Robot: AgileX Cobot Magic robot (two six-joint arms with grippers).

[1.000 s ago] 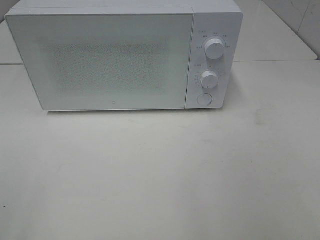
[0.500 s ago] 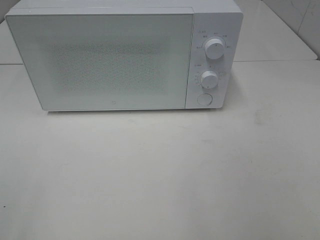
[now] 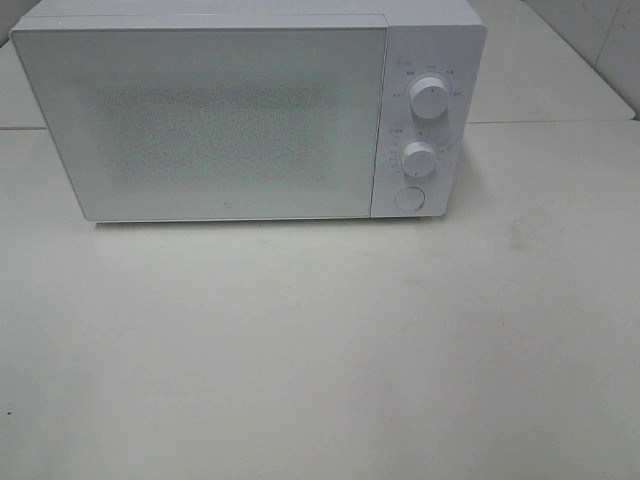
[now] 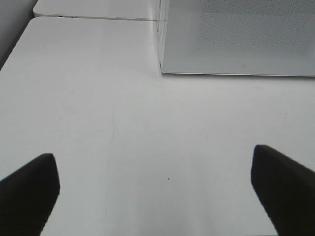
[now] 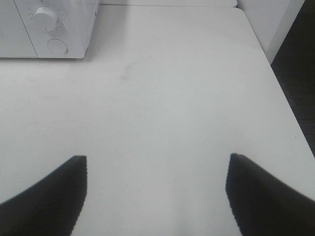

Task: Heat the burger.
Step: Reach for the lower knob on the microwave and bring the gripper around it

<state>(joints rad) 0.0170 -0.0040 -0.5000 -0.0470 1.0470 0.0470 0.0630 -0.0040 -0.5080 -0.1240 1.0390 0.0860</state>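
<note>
nothing is shifting over the last second: the microwave (image 3: 230, 120) is sitting on the table (image 3: 320, 350) with its door (image 3: 200, 60) shut, and the burger is showing in no view, so i'm guessing it's either already inside or not yet brought in. the left gripper (image 4: 152, 153) and right gripper (image 5: 157, 157) are both hanging wide open over the table, holding nothing.

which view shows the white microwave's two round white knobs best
Exterior high: the white box microwave faces it, so the upper knob and lower knob both show whole. The right wrist view catches only the lower knob; the left wrist view shows just door, no knobs.
</note>
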